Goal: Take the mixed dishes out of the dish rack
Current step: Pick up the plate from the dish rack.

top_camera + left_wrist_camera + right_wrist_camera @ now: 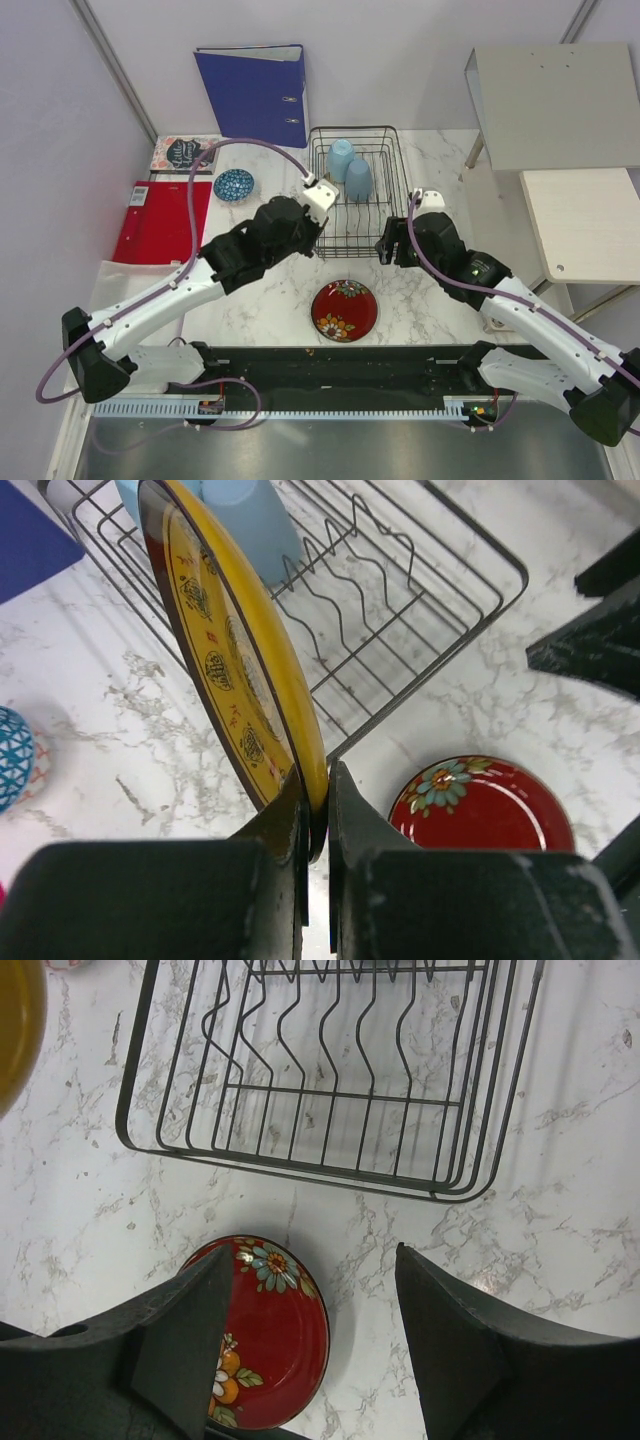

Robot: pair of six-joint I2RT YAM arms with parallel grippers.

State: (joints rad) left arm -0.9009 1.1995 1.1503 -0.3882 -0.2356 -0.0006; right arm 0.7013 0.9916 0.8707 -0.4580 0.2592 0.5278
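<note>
Marble tabletop [262, 300] holds the dish rack [366, 226] and red floral plate [343, 310], with white walls [400, 60] behind. Left gripper [318, 792] pinches the yellow patterned plate [235, 650]; right gripper [312, 1260] stands wide and empty.

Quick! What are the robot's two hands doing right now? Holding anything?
The left gripper is closed on the yellow plate.
The right gripper is open, holding nothing.

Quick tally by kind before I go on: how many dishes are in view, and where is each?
Cups: 2, both in the rack
Plates: 2, red plate on the table, yellow plate clamped in the left jaws
Bowls: 1, blue bowl on the table
Total: 5
</note>
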